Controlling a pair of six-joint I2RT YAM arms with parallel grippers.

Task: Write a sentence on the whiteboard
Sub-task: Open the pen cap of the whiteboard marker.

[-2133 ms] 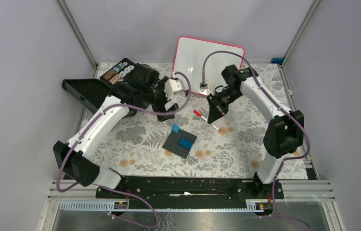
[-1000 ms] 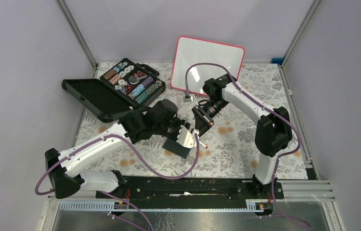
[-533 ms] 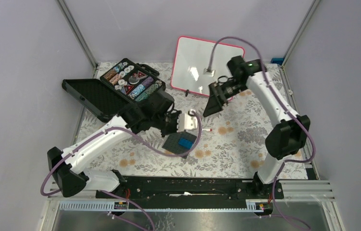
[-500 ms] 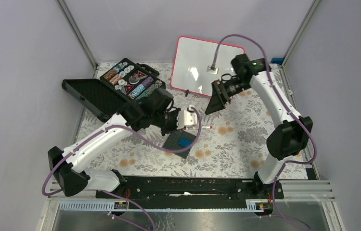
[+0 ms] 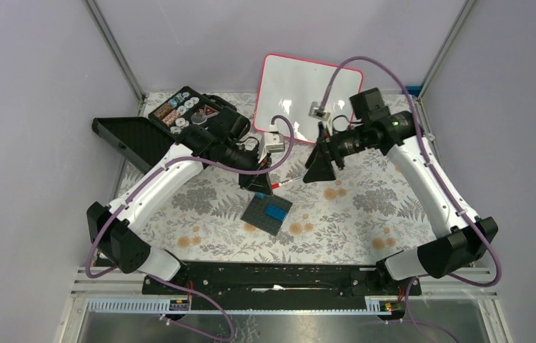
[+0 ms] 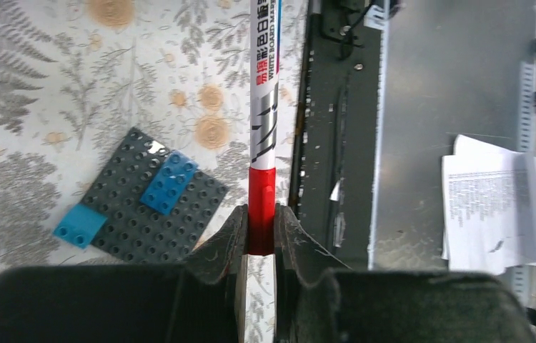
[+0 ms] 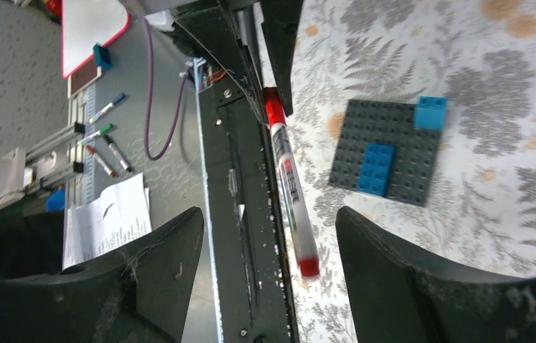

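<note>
Left claw (image 6: 260, 236): clamped on marker (image 6: 264, 107) at red end. Right claw (image 7: 266, 212): apart, at free end; to be closed squarely and drawn straight for uncapping. Whiteboard (image 5: 301, 82): unmarked.

Lab test cell: grey panel walls (image 5: 29, 107), aluminium posts (image 5: 116, 51), mounting rail (image 5: 279, 276).
</note>
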